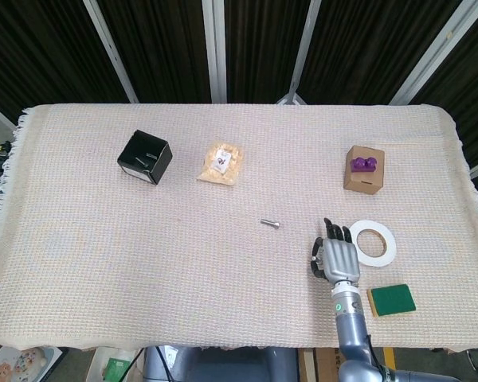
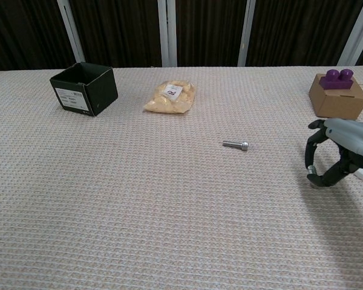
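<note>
My right hand (image 1: 336, 256) hovers low over the cloth near the front right, palm down, fingers apart and curved, holding a small silver metal piece. In the chest view the right hand (image 2: 339, 154) shows the piece pinched between thumb and index finger. A white tape ring (image 1: 386, 247) lies just to its right, almost touching the fingertips. A small silver bolt (image 1: 270, 224) lies to its left on the cloth, also seen as the bolt (image 2: 236, 144) in the chest view. My left hand is in neither view.
A black open box (image 1: 144, 157) stands at back left, with a bag of yellowish pieces (image 1: 222, 162) beside it. A cardboard box (image 1: 364, 177) topped by a purple block (image 1: 364, 164) sits at back right. A green sponge (image 1: 391, 300) lies by the front edge.
</note>
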Controlling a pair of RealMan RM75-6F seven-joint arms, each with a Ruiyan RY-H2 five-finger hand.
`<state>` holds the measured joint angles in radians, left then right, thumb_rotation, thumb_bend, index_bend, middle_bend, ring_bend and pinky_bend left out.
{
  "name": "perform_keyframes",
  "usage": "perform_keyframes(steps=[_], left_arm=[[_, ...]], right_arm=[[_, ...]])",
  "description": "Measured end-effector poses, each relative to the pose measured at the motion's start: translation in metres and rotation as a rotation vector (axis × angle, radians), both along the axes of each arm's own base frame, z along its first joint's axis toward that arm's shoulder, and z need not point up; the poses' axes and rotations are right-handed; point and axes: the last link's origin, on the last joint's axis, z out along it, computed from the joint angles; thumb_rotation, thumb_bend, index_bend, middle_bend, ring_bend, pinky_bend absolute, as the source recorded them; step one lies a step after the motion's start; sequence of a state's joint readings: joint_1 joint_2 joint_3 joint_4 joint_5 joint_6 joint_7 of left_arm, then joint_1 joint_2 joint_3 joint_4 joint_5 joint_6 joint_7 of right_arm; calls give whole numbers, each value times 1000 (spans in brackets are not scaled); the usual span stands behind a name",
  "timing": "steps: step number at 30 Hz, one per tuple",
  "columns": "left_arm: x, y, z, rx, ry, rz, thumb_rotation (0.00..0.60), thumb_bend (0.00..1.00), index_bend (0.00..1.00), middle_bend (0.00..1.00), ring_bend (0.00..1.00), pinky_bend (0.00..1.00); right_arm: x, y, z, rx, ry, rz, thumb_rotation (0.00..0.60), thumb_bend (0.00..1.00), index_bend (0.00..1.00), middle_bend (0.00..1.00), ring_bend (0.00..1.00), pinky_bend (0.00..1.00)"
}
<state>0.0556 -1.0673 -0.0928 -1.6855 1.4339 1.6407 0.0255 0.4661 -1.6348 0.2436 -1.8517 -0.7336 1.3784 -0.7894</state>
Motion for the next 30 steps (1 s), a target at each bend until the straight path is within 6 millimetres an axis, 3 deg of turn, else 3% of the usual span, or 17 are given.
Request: perform_keyframes(steps=[22,30], left_arm=[[0,0,-1,-1,2,0,600,122,95,79,10,143],[1,0,-1,-1,3,0,600,123,95,78,10,143]], right_arm=[[-2,-4,8,-6,-23,-22,600,359,570,12,88,29],[4,-1,10,25,-39,-7,600,359,416,12,87,29]])
